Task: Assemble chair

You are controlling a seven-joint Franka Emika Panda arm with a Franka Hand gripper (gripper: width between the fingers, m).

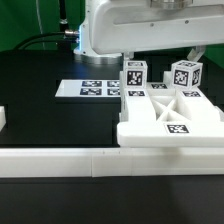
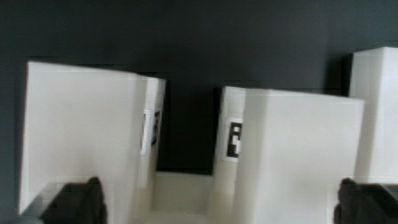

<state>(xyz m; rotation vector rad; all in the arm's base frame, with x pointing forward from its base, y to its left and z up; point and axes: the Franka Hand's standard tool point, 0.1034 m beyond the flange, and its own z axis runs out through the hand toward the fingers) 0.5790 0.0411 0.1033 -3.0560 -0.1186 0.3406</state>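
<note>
The chair assembly [image 1: 165, 112] is a glossy white flat panel with cross bracing and a tag on its front face, at the exterior view's right. Two upright square white posts with tags [image 1: 134, 73] [image 1: 185, 73] stand at its back. In the wrist view the posts [image 2: 89, 130] [image 2: 294, 150] rise close below the camera, with a third white part [image 2: 377, 90] at the edge. My gripper [image 2: 217, 205] is open wide and empty, its dark fingertips [image 2: 71, 203] spread apart. In the exterior view the white arm hangs right above the posts and the jaws are mostly hidden.
The marker board [image 1: 97, 89] lies flat on the black table behind and to the exterior view's left of the chair. A long low white border wall [image 1: 90, 160] runs along the front. A white piece [image 1: 3, 118] shows at the left edge.
</note>
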